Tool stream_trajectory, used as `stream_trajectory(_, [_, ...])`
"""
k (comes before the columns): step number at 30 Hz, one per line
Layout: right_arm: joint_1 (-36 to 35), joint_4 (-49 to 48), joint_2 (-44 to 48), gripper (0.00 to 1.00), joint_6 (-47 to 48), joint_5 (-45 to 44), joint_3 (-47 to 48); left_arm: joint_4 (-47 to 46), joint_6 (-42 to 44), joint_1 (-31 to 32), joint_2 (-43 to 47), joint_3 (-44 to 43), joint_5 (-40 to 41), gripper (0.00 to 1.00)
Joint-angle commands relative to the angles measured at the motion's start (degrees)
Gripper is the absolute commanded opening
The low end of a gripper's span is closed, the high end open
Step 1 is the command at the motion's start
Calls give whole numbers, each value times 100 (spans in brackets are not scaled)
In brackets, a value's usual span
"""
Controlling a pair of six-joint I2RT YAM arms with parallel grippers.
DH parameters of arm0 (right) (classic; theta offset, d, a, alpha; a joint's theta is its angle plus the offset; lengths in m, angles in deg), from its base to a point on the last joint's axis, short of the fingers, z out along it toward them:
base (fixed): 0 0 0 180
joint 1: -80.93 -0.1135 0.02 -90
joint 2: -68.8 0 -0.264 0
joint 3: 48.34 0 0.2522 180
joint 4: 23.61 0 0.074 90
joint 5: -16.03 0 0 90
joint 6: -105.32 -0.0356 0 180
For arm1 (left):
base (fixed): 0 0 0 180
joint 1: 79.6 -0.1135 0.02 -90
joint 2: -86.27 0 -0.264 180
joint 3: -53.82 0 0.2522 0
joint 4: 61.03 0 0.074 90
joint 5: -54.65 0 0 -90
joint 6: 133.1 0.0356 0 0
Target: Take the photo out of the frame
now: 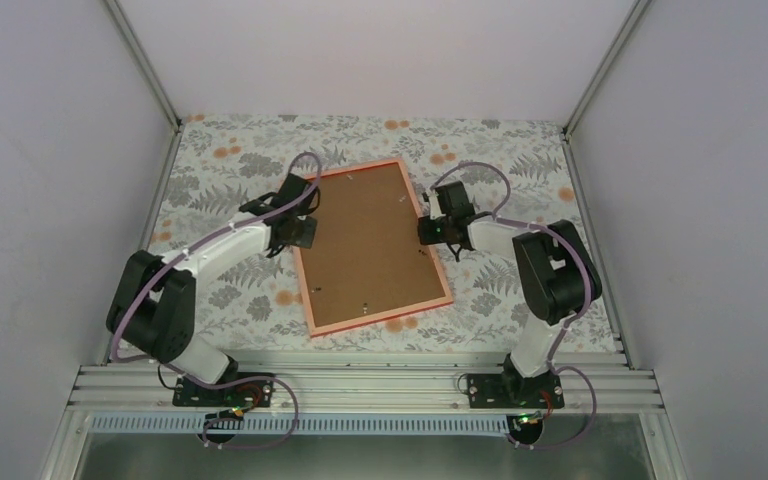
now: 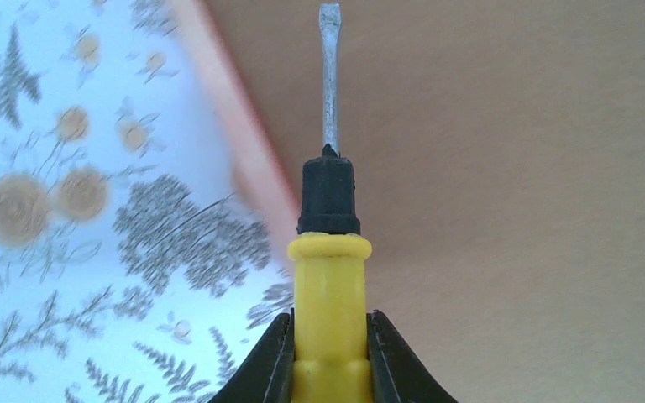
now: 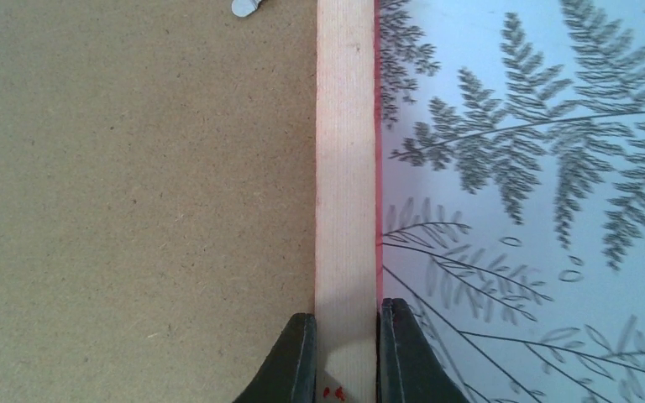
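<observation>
So, frame (image 1: 375, 245) is lying face-down on the bench (image 1: 520, 300), brown back up; photo isn't showing, presumably sitting underneath. Right gripper (image 3: 346, 323) fingers are pinching the frame's right rim; left gripper (image 2: 329, 323) fingers are clamping a yellow-handled screwdriver (image 2: 329, 252), blade hovering over the back near the left rim. Risk: blade skidding off a tab (image 3: 243, 7) and gouging through to the photo, or prying twisting the frame out of the pinch

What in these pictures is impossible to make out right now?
the photo: no view shows it; the frame lies face down, its brown back covering it.
the screwdriver: top view, too small, hidden under the left gripper.
metal tab: right wrist view, cut off by the top edge.
frame rim: left wrist view, blurred.
</observation>
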Motion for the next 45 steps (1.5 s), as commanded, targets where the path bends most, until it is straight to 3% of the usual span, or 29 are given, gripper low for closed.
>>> stream_trajectory(1, [216, 229, 103, 6, -218, -420, -235, -513, -530, -437, 468, 492, -15, 3])
stream_trajectory(11, [473, 180, 185, 7, -287, -607, -348, -1420, -1174, -1871, 1212, 1681, -584, 3])
stream_trajectory(24, [520, 137, 137, 9, -289, -484, -339, -2069, -1785, -3501, 502, 2161, -651, 3])
stream_trajectory(28, [514, 125, 106, 10, -289, -444, -331, -2215, -2095, -3689, 582, 2541, -578, 3])
stream_trajectory(31, [521, 120, 93, 10, -289, -424, -322, -2271, -2380, -3816, 717, 2777, -424, 12])
stream_trajectory(36, [516, 107, 86, 10, -298, -363, -322, -2404, -2401, -4060, 552, 2878, -623, 14])
stream_trajectory(45, [517, 73, 130, 11, -302, -278, -373, -2436, -2340, -4101, 465, 2916, -634, 31])
